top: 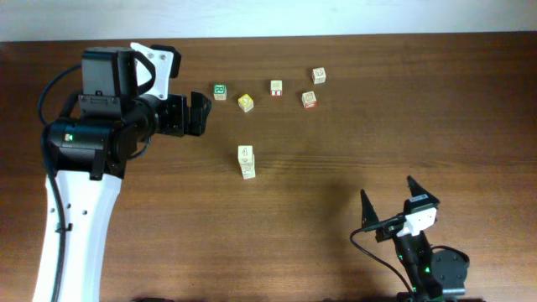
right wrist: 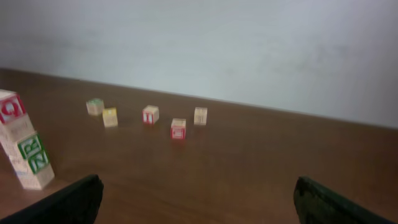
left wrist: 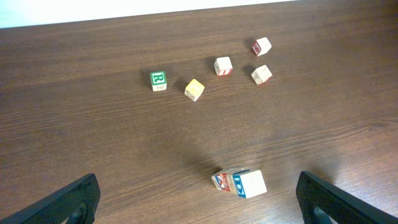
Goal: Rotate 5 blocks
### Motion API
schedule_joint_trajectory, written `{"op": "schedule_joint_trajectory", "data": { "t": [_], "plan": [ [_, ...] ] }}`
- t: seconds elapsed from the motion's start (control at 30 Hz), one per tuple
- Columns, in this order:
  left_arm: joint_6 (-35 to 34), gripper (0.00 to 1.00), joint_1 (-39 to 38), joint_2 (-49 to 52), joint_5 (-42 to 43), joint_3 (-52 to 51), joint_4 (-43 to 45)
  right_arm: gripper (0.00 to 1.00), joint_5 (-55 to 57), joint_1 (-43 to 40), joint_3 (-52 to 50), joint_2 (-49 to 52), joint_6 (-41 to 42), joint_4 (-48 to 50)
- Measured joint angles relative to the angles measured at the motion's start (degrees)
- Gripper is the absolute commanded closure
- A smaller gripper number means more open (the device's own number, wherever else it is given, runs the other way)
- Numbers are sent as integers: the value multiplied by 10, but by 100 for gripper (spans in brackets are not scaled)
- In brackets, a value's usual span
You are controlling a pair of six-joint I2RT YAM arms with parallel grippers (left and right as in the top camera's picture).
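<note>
1. Left fingers [left wrist: 71, 199]: spread fully wide with nothing in them. They hang over the dark wooden table [top: 377, 134], left of the stack and a little behind it.
2. Right fingers [right wrist: 68, 199]: also fully apart and empty. They hang well above the table near its front edge, to the right of and in front of the stack.
3. Our landmark is the short stack of pale wooden alphabet cubes [top: 247, 162], mid-table. From the left wrist we see red and blue print on its sides, and from the right wrist red and green. We can't tell how many cubes it holds.
4. Behind the stack is a loose row of cubes, none touching:
   - green-lettered cube [top: 220, 91], back-left
   - yellow-faced cube [top: 245, 102], straight behind
   - red-print pale cube [top: 276, 87], back-right
   - second red-print cube [top: 310, 100], farther right
   - third red-print cube [top: 319, 75], farthest back-right
5. Both sets of fingers are well apart from every cube.
</note>
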Motion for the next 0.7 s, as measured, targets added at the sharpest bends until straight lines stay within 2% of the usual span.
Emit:
{"op": "schedule_joint_trajectory", "data": {
  "t": [0.7],
  "plan": [
    [5,1,0,-14,-17,-1,-11,2,0,0,-2,0,8,-7]
  ]
}}
